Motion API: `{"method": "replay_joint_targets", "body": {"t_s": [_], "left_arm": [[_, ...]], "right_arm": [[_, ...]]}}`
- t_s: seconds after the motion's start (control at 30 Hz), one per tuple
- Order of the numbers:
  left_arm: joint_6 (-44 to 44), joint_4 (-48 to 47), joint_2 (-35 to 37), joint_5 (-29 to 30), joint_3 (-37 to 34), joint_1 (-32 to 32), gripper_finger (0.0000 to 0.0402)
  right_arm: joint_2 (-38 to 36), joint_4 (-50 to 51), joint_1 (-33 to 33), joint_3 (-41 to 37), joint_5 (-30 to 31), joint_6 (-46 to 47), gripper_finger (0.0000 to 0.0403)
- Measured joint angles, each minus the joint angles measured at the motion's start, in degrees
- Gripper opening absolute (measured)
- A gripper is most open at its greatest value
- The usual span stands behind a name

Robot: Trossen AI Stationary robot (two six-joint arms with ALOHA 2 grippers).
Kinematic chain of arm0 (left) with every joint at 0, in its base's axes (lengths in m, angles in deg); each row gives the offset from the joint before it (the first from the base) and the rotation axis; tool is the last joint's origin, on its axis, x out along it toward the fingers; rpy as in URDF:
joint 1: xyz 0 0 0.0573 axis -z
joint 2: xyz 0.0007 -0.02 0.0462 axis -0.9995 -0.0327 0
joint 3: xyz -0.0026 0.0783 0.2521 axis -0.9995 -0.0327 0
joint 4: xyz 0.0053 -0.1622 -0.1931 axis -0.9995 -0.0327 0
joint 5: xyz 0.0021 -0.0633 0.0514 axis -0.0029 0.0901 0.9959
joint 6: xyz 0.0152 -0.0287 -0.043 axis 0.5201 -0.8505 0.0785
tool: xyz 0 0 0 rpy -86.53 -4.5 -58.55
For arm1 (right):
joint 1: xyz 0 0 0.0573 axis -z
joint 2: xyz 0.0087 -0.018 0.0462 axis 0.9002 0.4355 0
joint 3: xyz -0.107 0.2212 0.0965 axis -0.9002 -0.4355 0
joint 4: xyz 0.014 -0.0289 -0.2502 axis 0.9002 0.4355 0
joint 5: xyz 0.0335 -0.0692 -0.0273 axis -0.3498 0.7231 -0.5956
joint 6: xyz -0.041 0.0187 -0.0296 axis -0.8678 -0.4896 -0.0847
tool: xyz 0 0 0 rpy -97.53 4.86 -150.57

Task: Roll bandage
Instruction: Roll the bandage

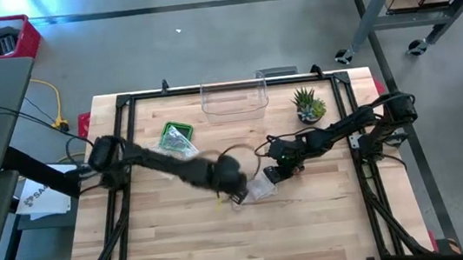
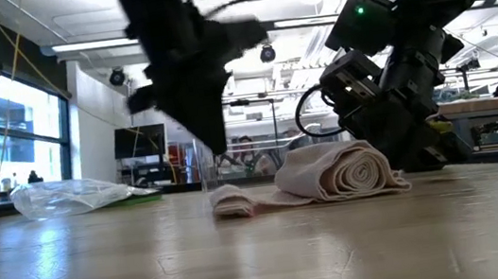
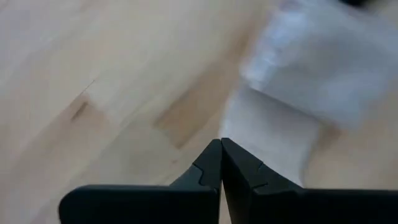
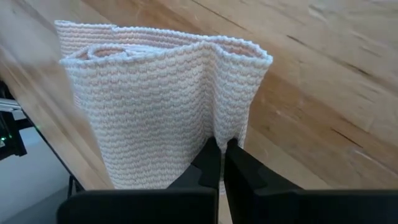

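Bandage (image 2: 334, 174) lies near the middle of the wooden table (image 1: 183, 240), a loosely wound pale roll with a flat loose tail (image 2: 238, 203) trailing toward the left arm's side. The low view shows the spiral end of the roll facing the camera and the tail lying flat on the boards.

Left gripper (image 1: 237, 195) hangs just over the tail end, its fingers (image 3: 208, 171) pressed tip to tip with nothing visible between them; in its own wrist view the white cloth (image 3: 273, 137) lies on the wood just beyond the tips. Whether the tips touch the cloth cannot be told.

Right gripper (image 1: 272, 175) sits at the other side of the roll, low on the table. Its fingers (image 4: 208, 163) are closed together, and the knitted cloth appears pinched between the tips, with the roll standing directly in front of them. That arm's dark body crowds the roll from behind in the low view.

Farther back on the table, well apart from the work, a crumpled clear plastic bag (image 1: 179, 137) rests on a green tray (image 1: 164, 131) on the left arm's side. A clear plastic box (image 1: 234, 97) stands at the far edge, and a small potted plant (image 1: 308, 104) stands near it on the right arm's side. None of these lies between the grippers and the bandage.
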Motion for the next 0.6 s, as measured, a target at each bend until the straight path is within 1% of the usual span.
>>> {"method": "replay_joint_targets", "body": {"t_s": [0.03, 0.07, 0.13, 0.2, 0.33, 0.43, 0.6], "left_arm": [[5.49, 0.24, 0.91, -4.0, 0.03, -1.63, 0.0001], [9.22, 0.04, 1.72, -6.84, 0.09, -3.08, 0.0001], [15.25, -1.5, 2.86, -10.32, 0.15, -5.71, 0.0001], [21.58, -2.93, 3.28, -15.99, 0.09, -8.16, 0.0007], [30.21, -3.35, 3.17, -28.28, 0.09, -11.93, 0.0042], [34.24, -0.62, 2.07, -33.99, -0.02, -13.22, 0.0083], [35.02, 1.79, -1.29, -42.03, -1.15, -15.37, 0.0152]], "right_arm": [[0.0, -0.01, 0.0, 0.0, -0.04, -0.05, 0.0], [0.0, -0.02, 0.0, 0.0, -0.21, -0.43, 0.0], [0.0, 0.06, 0.0, -0.02, -0.56, -1.04, 0.0], [0.0, 0.22, 0.0, -0.02, -0.66, -1.1, 0.0], [0.0, 0.26, 0.0, -0.02, -0.66, -1.49, 0.0], [0.0, 0.28, 0.0, -0.02, -0.7, -1.47, 0.0], [0.0, 0.33, 0.0, -0.02, -0.94, -1.3, 0.0]]}}
